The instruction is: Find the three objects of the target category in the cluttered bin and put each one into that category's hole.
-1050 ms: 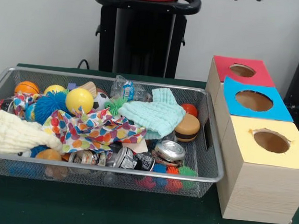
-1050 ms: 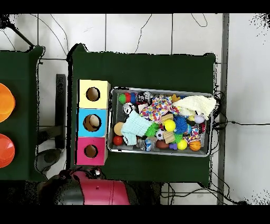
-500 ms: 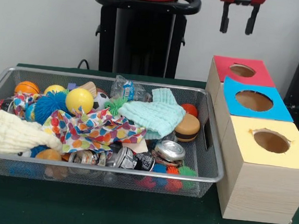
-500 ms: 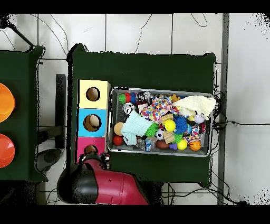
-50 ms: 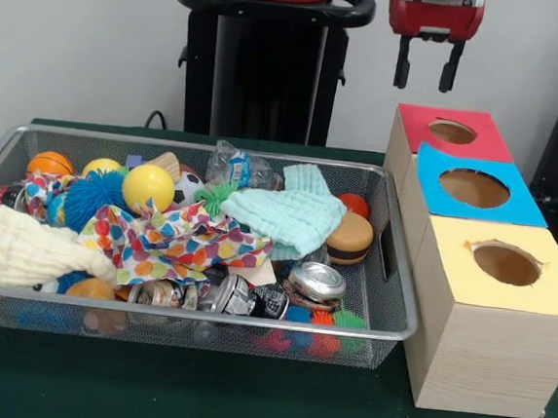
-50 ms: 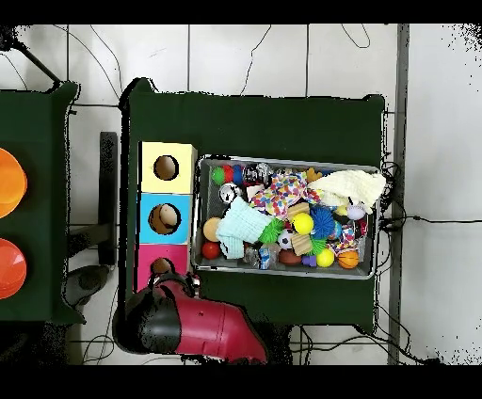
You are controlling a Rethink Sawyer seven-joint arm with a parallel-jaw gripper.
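A wire mesh bin [image 5: 390, 277] holds a jumble of balls, cloths, crushed cans and toys. A yellow ball [image 5: 148, 187], an orange ball [image 5: 50, 163] and a red ball [image 5: 355, 205] lie among a mint cloth [image 5: 288, 215], a spotted cloth [image 5: 174, 239] and a cream cloth [image 5: 21, 250]. A silver can [image 5: 317, 281] and a toy burger [image 5: 350, 238] sit near the bin's right end. My gripper [image 5: 424, 77] hangs open and empty above the far left corner of the red box [image 5: 480, 142]. In the overhead view the arm [image 6: 193, 325] covers part of that red box [image 6: 146, 259].
Right of the bin stand three wooden boxes in a row, each with a round hole: red, then blue [image 5: 519, 201], then yellow [image 5: 556, 287] nearest. The overhead view shows the yellow box [image 6: 151, 155], the blue box [image 6: 148, 202] and the bin [image 6: 282, 159] on the green tabletop.
The gripper has come down from the top edge and shifted a little left, staying open. In the overhead view the arm has swung over the red box. The bin's contents are unchanged.
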